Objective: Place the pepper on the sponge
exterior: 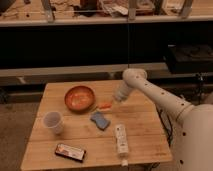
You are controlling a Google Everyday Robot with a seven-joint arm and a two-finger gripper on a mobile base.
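- A black-and-orange packet [70, 152] lies flat near the front left edge of the wooden table [145, 125].
- A white remote [120, 140] lies lengthwise to its right, near the front edge.
- A clear cup [53, 122] stands upright on the left side.
- The blue sponge [100, 119] lies mid-table, between cup and remote, touching neither.
- The orange-red pepper [104, 105] sits just behind the sponge, at the gripper's tip and apart from the sponge.
- The gripper [114, 101] points down and left beside the pepper; it is slightly open, and whether it holds the pepper cannot be told.
- An orange bowl [79, 98] stands left of the pepper.
- Dark shelves [75, 45] fill the background.
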